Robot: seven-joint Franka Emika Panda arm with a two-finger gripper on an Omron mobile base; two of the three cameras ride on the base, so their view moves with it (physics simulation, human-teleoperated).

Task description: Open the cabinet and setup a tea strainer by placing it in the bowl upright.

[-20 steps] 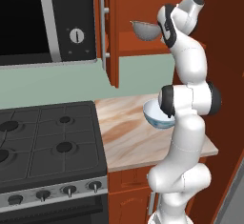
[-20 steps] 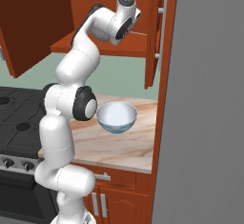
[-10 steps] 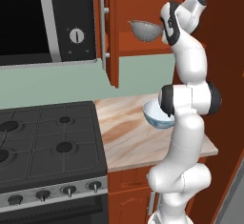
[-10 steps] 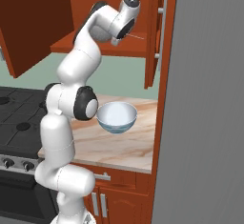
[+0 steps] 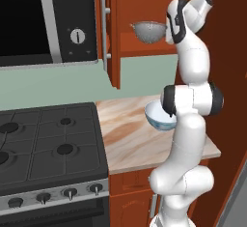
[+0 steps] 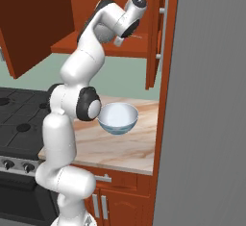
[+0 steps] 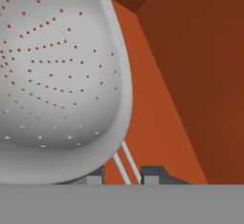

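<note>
The tea strainer (image 5: 148,31) sits inside the open cabinet (image 5: 144,8), basket toward the microwave (image 5: 48,21), thin handle running level back into the gripper (image 7: 122,176), whose fingers pinch it. The bowl (image 6: 117,118) rests on the counter (image 5: 130,139) below.

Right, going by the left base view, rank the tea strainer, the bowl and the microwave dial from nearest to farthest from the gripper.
1. The tea strainer: on the cabinet shelf, right at the gripper, its thin handle running between the fingertips.
2. The bowl: well below, on the counter beside the arm's elbow.
3. The microwave dial: off to the left, at about the same height.
</note>
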